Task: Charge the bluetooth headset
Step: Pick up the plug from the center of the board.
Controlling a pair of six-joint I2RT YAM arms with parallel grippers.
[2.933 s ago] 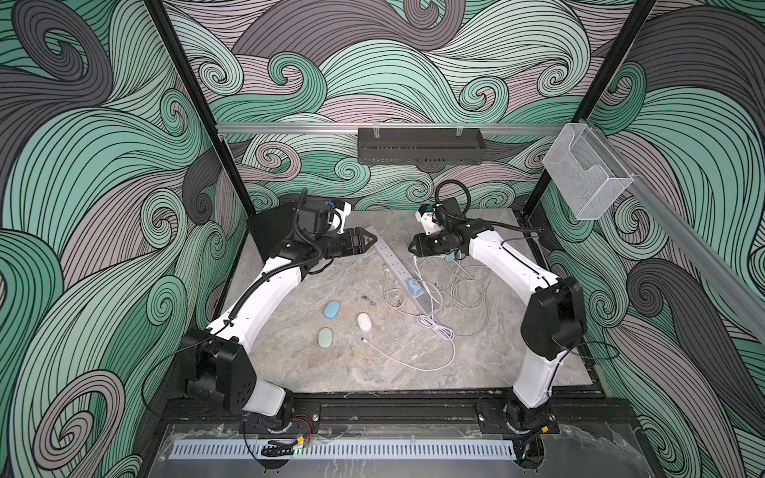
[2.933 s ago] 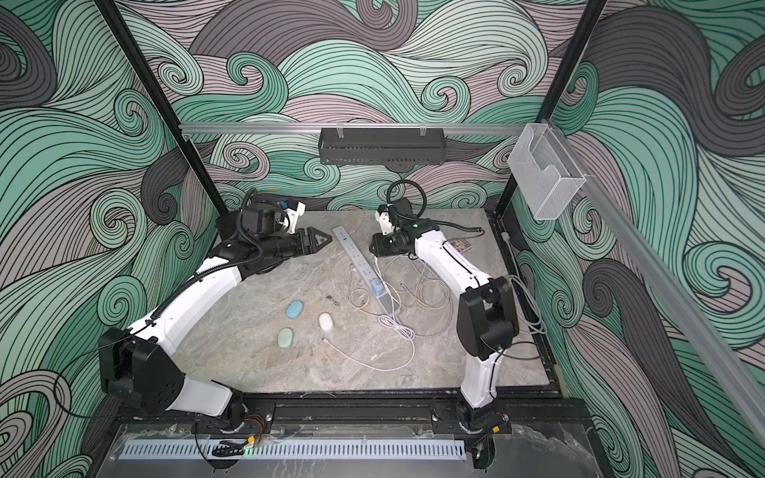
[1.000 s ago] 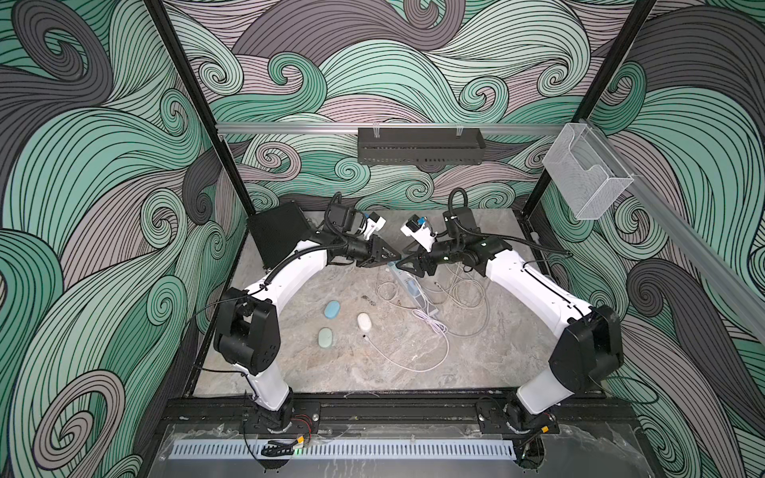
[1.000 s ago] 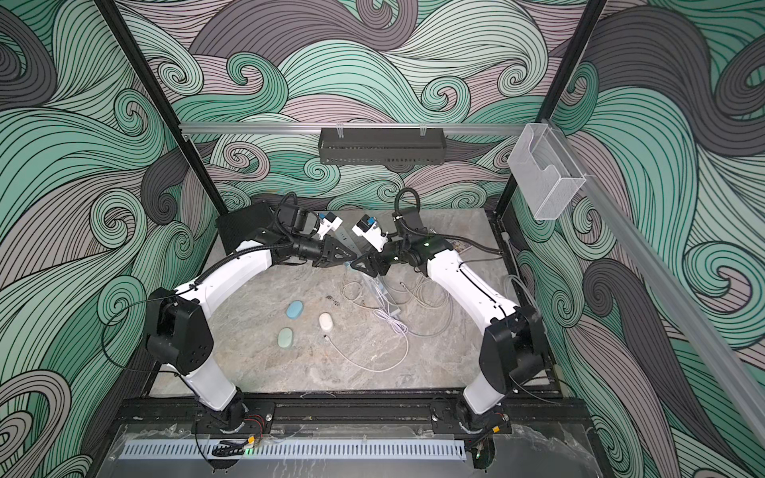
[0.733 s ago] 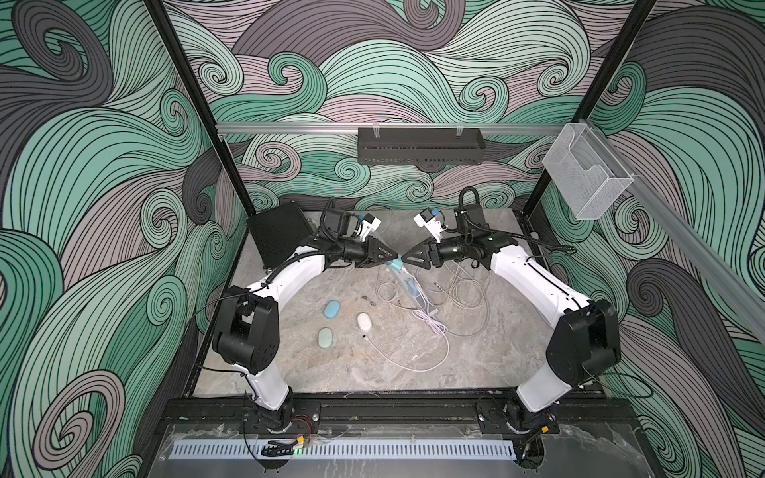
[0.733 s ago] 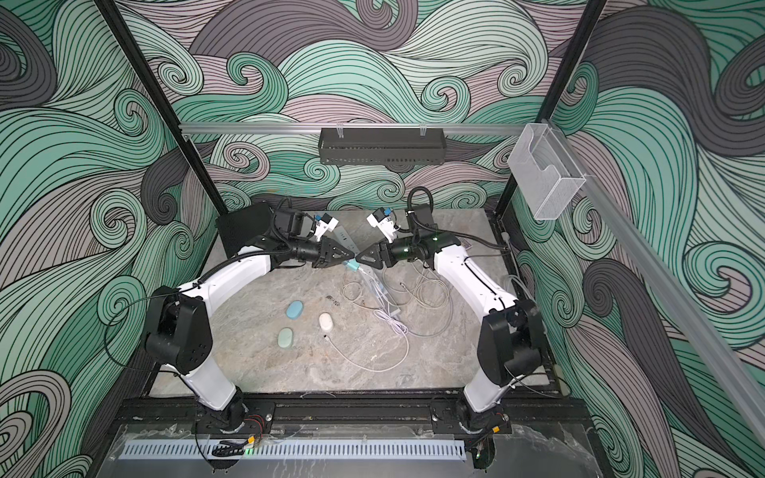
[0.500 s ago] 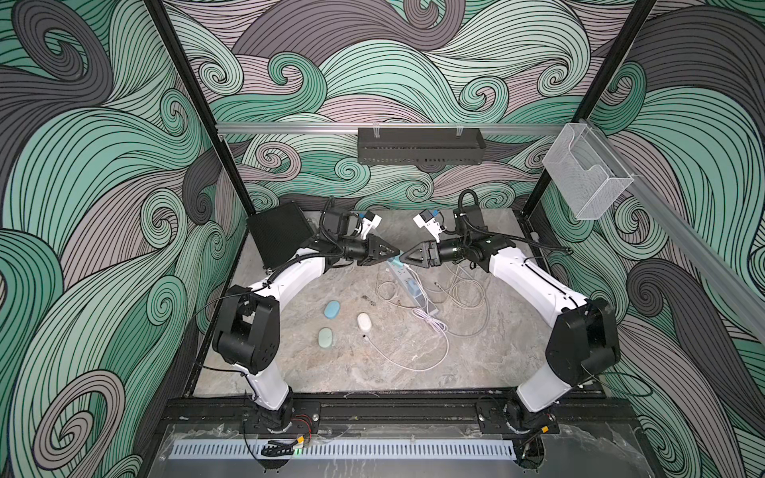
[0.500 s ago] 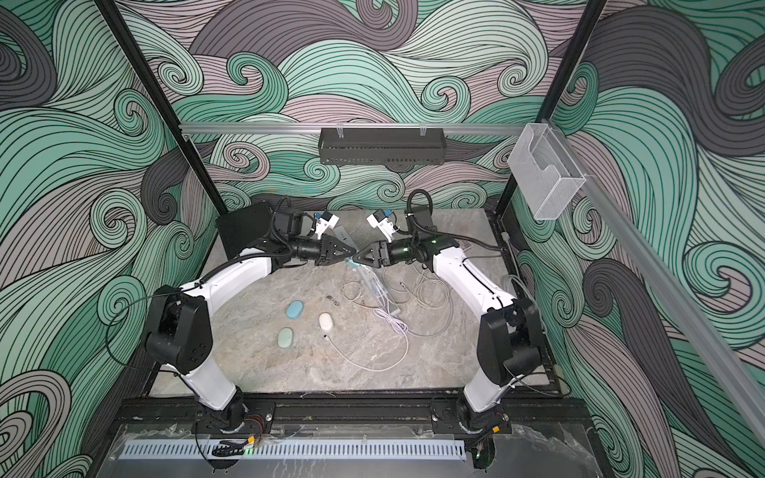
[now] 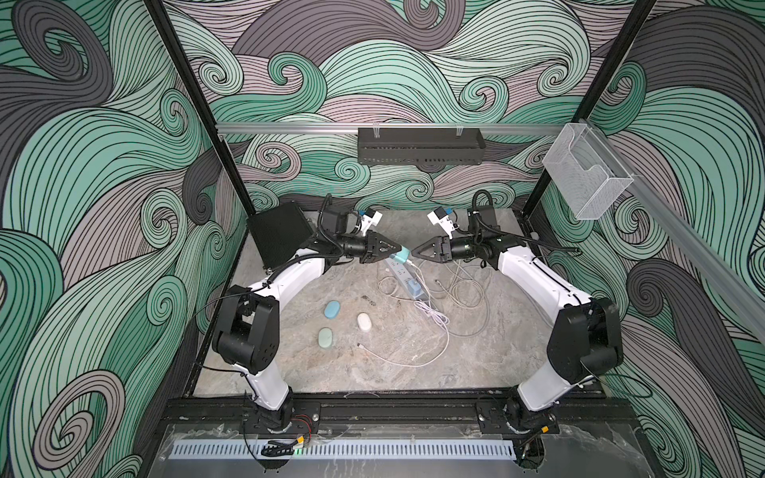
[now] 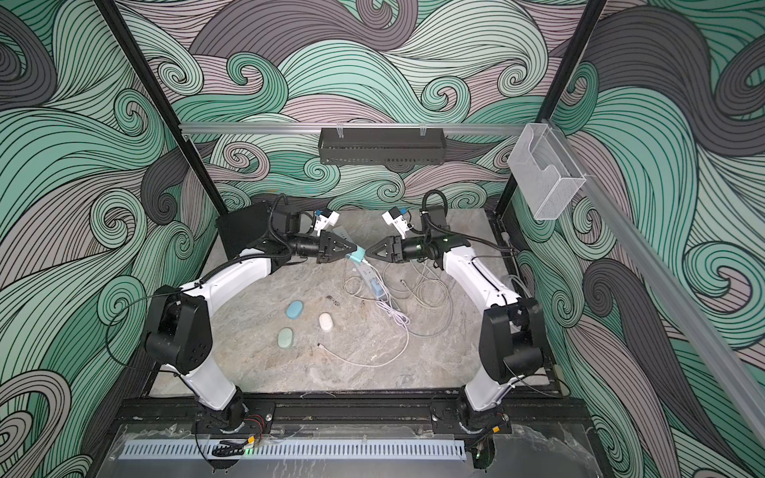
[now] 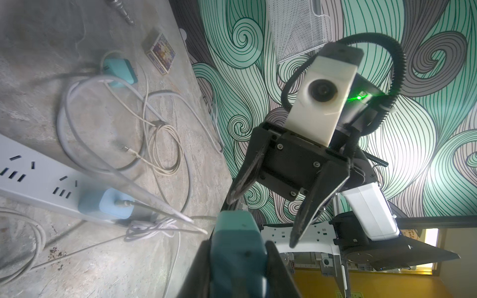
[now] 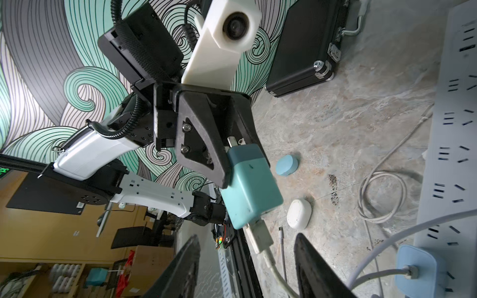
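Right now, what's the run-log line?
left gripper: shut on teal charger | right gripper: open, facing its USB plug | charger: not in power strip

Even, bright light – soft shadows; wrist views w/ fisheye warp, near cable (image 11: 154,198) blurred, maybe wall (image 11: 444,175) glare.

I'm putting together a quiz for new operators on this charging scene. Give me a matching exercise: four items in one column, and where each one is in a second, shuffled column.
Things:
1. teal charger
2. light-blue charger
3. white earbud case
4. black hard case

Places:
A. plugged into the power strip
B. lying flat in the far corner
C. clamped in the left pincer
D. lying loose on the tabletop

Pairs: 1-C, 2-A, 3-D, 4-B
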